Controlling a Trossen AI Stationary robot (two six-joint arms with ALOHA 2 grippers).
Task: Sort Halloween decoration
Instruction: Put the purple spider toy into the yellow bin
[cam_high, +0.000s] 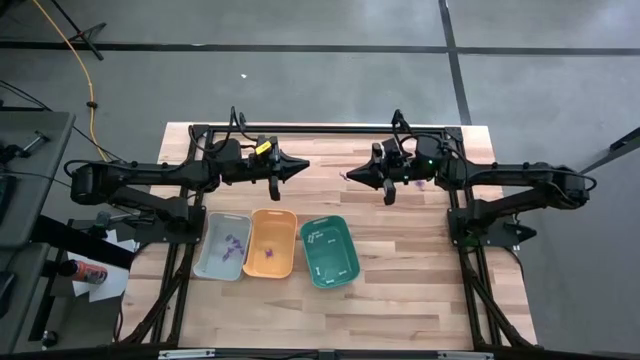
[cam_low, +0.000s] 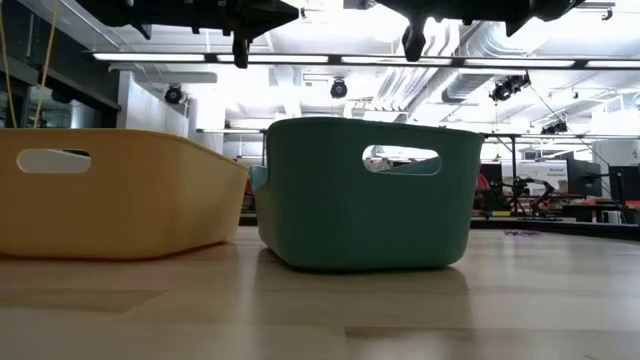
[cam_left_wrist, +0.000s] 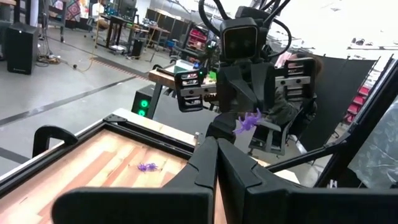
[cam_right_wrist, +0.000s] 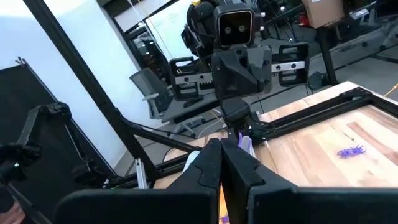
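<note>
Pinched at the tip of the right pincer (cam_high: 350, 175), raised above the table (cam_high: 400, 300): one purple piece (cam_left_wrist: 249, 121), small and spiky, fingers closed tight on it. From the teal tray (cam_high: 330, 251), at about 12 o'clock.

Facing it nose to nose from 9 o'clock, the left pincer (cam_high: 300, 167), fingers pressed together, nothing between them. Narrow gap between the two tips, no contact.

Flat on the bare wood near the black frame (cam_left_wrist: 53, 134), well apart from both pincers: a loose purple piece (cam_left_wrist: 148, 167).

Already lying in the grey tray (cam_high: 212, 262): a few purple pieces (cam_high: 235, 243). In the orange tray (cam_high: 272, 222): one purple speck (cam_high: 270, 250). In the teal tray: white sticks (cam_high: 322, 238), near its walls.

Three trays in a row at 6 o'clock of the pincers, sides touching or nearly so: grey at 9 o'clock of orange, teal at 3 o'clock and slightly turned. Open air between the held piece and the trays below.

On the left arm near the wrist, a yellow label (cam_high: 263, 148), lettering too small to read.
</note>
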